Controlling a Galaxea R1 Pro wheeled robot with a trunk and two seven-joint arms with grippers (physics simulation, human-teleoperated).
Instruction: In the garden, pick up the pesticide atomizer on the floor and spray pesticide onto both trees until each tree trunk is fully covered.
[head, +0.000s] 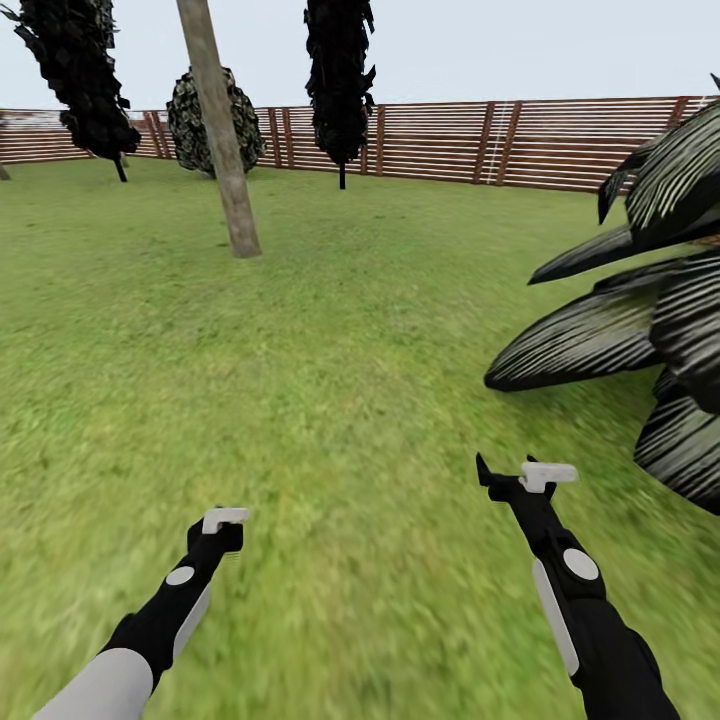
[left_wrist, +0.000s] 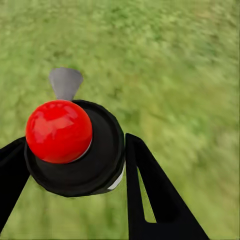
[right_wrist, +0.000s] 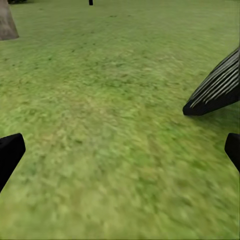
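The left pincer (left_wrist: 75, 165) is clamped on the pesticide atomizer (left_wrist: 75, 150): in the left wrist view its two black fingers (left_wrist: 150, 195) press against either side of a black cylindrical body topped by a glossy red ball, with a small grey nozzle jutting out past the ball and a sliver of white label at the body's edge. In the head view that same left pincer (head: 222, 528) hangs low over the grass floor (head: 330, 360), a white piece at its tip. The right pincer (head: 525, 480) is held forward at the right side, and in the right wrist view its black fingertips (right_wrist: 10, 152) sit far apart at the two edges of the picture with bare grass between them, so it stands apart and holds nothing. One tree trunk (head: 220, 130), pale and mottled, rises leaning well ahead and to the left; its base also shows in a corner of the right wrist view. Large dark striped leaves (head: 640, 310) crowd in at the right, near the right arm. A brown slat fence (head: 480, 140) closes the lawn behind, with two black trees (head: 338, 80) and a round bush (head: 195, 125) in front of it
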